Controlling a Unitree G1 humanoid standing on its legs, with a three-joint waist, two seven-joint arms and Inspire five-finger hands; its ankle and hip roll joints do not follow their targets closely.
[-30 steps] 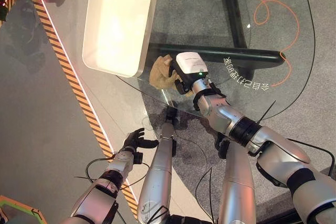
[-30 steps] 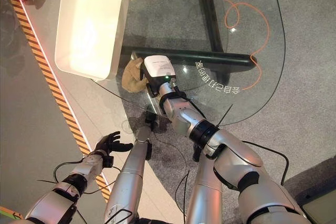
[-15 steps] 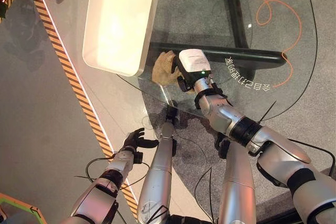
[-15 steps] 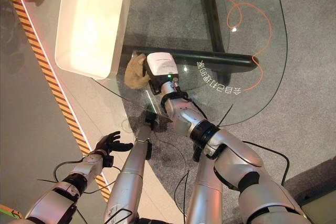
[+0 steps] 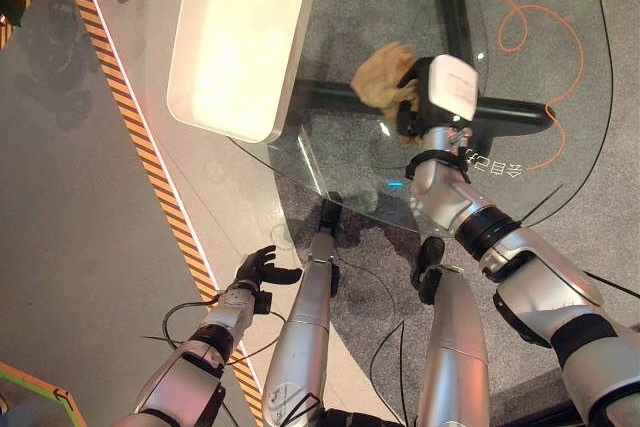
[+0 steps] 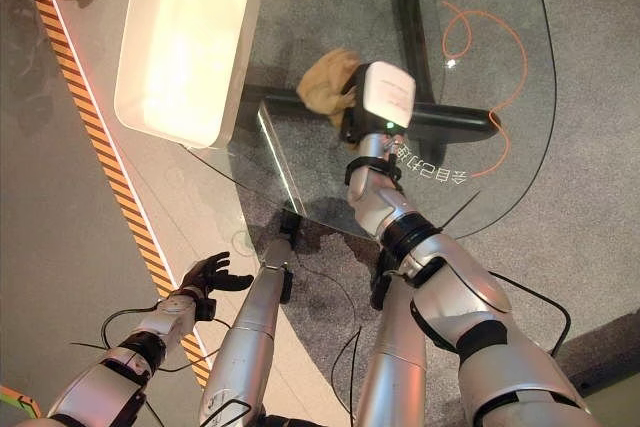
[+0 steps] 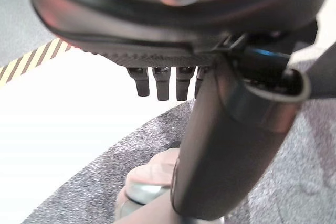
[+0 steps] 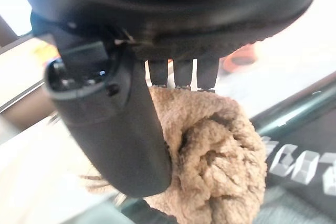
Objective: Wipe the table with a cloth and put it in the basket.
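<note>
gripping the tan cloth (image 5: 385, 72) in curled fingers and thumb, the right hand (image 5: 418, 107) sits over the middle of the glass table (image 5: 350, 182). the cloth bulges out past the fingers on the hand's left side. to wipe well, the robot should probably keep the cloth flat on the glass with even pressure. the white basket (image 5: 237, 39) stands just left, at the table's far left edge. the left hand (image 5: 262, 268) hangs off the table's edge at about table-top height, loosely curled and empty.
</note>
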